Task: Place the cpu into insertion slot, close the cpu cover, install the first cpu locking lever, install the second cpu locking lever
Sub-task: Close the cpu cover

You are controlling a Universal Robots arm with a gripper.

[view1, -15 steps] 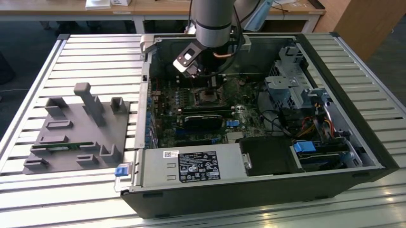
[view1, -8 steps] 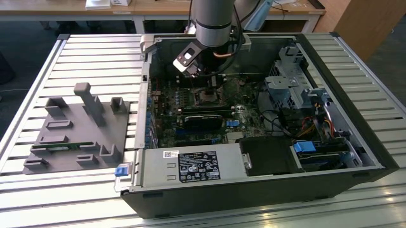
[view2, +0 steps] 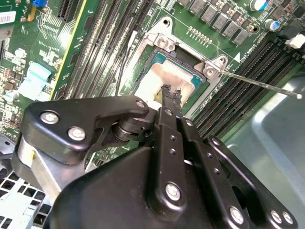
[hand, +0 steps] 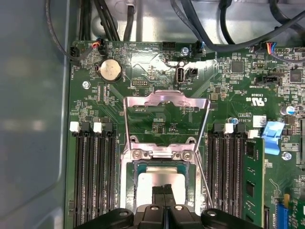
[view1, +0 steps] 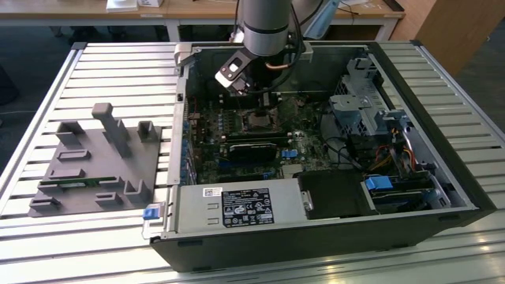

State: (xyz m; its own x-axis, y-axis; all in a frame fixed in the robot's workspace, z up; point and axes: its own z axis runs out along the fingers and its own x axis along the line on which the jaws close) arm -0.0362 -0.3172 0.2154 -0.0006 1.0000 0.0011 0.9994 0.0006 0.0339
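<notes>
one cpu sits down in the socket: a small flat square with a pale silver-grey top catching the light. in the second wrist view a dark green edge shows round it. right over its middle is the gripper, black fingers pinched together, tips side by side with nothing between them. can't tell whether they touch the chip's top or hang just above it. the cover, a thin shiny metal frame with an open centre, is swung open on its hinge, away from the socket, so the chip lies bare. one lever, a thin steel rod, sticks out free beside the socket, not hooked down. dark ram slots run along both sides of the socket. in the exterior view the arm reaches down into the open case. that case lies on a slatted table, with a grey fixture just beside it on the exterior view's left.
</notes>
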